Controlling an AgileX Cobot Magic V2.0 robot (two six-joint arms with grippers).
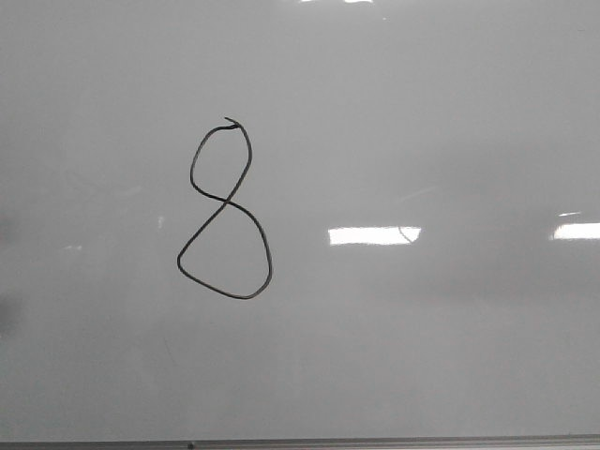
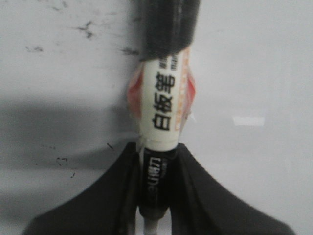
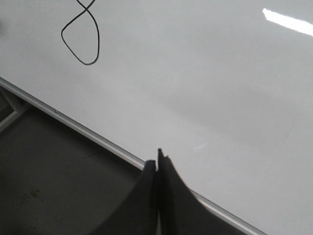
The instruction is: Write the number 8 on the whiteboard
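Observation:
The number 8 (image 1: 225,211) is a thin black marker line on the whiteboard (image 1: 422,356), left of centre in the front view, with a small upper loop, a larger lower loop and a tiny hook on top. Its lower loop also shows in the right wrist view (image 3: 80,41). No arm shows in the front view. My left gripper (image 2: 157,161) is slightly open around a whiteboard marker (image 2: 164,103) with a cream label and black cap end, over the whiteboard (image 2: 254,63). My right gripper (image 3: 157,164) is shut and empty, over the board's metal bottom edge (image 3: 88,132).
Bright rectangular light reflections (image 1: 373,235) lie on the board right of the 8. A dark surface (image 3: 54,181) lies beyond the board's bottom edge in the right wrist view. Small black marks (image 2: 87,29) speckle the board near the marker.

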